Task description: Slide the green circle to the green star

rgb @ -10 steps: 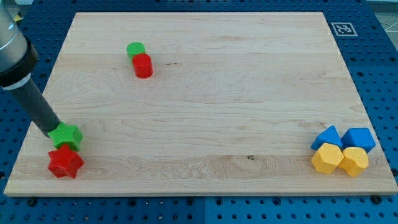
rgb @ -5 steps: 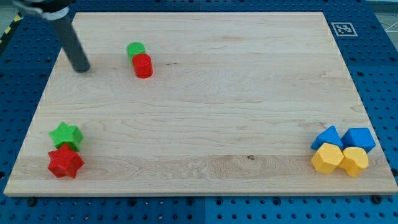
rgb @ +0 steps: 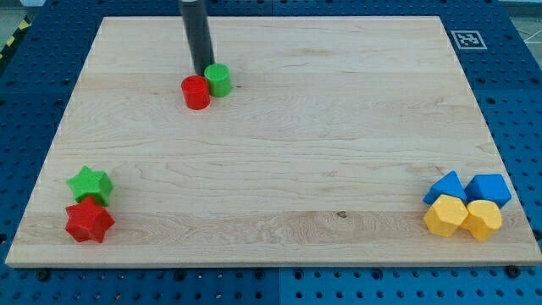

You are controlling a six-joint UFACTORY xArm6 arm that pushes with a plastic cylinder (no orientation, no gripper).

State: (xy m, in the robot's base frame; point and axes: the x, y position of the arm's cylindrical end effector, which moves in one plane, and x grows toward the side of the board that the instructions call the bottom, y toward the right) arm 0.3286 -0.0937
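Note:
The green circle (rgb: 218, 79) stands on the wooden board at the upper left, touching the right side of the red circle (rgb: 196, 91). My tip (rgb: 203, 73) is just above the red circle and against the green circle's left side. The green star (rgb: 90, 183) lies far off at the lower left, touching the red star (rgb: 89, 220) below it.
At the lower right corner a blue triangle-like block (rgb: 445, 186), a blue block (rgb: 489, 188) and two yellow blocks (rgb: 445, 215) (rgb: 482, 219) sit in a tight cluster. The board's edge (rgb: 51, 144) drops to a blue perforated table.
My tip swept from the green star up to the board's top and across to the circles. The green circle moved from above the red circle to its right side.

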